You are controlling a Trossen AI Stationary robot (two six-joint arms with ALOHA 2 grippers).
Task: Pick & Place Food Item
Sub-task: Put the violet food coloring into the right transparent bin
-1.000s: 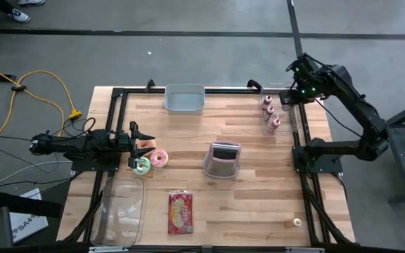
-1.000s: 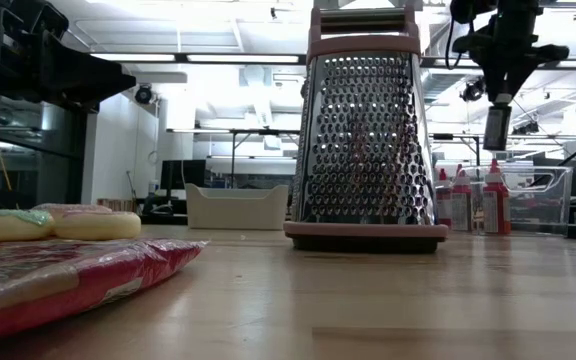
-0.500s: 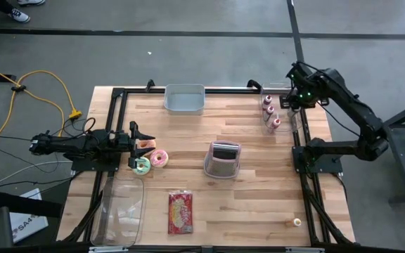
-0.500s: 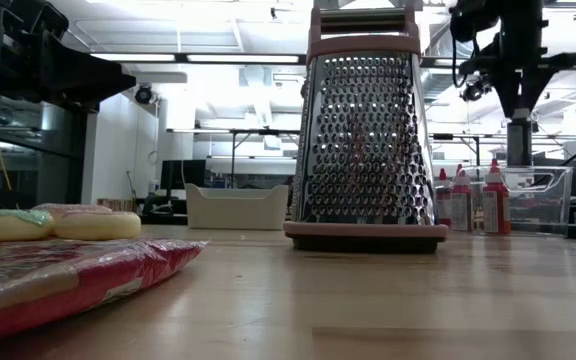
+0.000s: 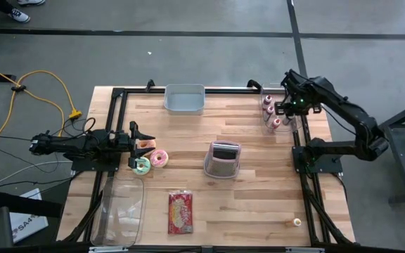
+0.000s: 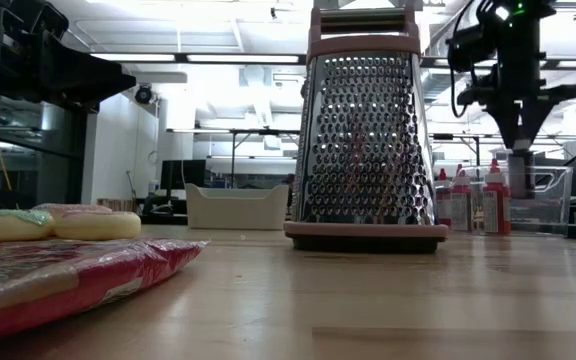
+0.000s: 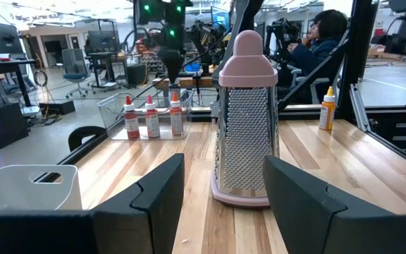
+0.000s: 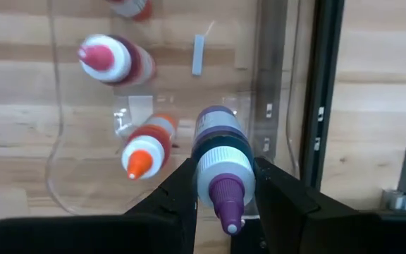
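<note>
My right gripper (image 8: pixel 224 192) points down at the table's far right, shut on a white squeeze bottle with a purple cap (image 8: pixel 220 159). It hangs over a clear bin (image 8: pixel 277 85). In that bin stand a pink-capped bottle (image 8: pixel 111 60) and an orange-capped one (image 8: pixel 146 152). In the low view the held bottle (image 6: pixel 521 190) reaches down to the level of the bin's walls (image 6: pixel 553 190). My left gripper (image 7: pixel 224 173) waits open and level at the table's left edge (image 5: pixel 143 137), beside three doughnuts (image 5: pixel 153 161). My right gripper pinches the bottle's white shoulder just under the purple cap (image 8: pixel 204 182) between its two fingers. The fingers come from above, pointing down. The bottle stays upright, cap up between the fingers and body hanging below. I cannot tell whether its base touches the bin's floor.
A pink-framed box grater (image 5: pixel 223 159) stands mid-table. A grey tub (image 5: pixel 185 98) sits at the far edge, a clear tray (image 5: pixel 121 211) at the near left and a red packet (image 5: pixel 180 212) at the near edge. The black frame rail (image 8: pixel 326 92) runs right beside the clear bin.
My right gripper has come down toward the clear bin with the bottle, rolling a little. The bottle has stayed upright in the shut fingers.
</note>
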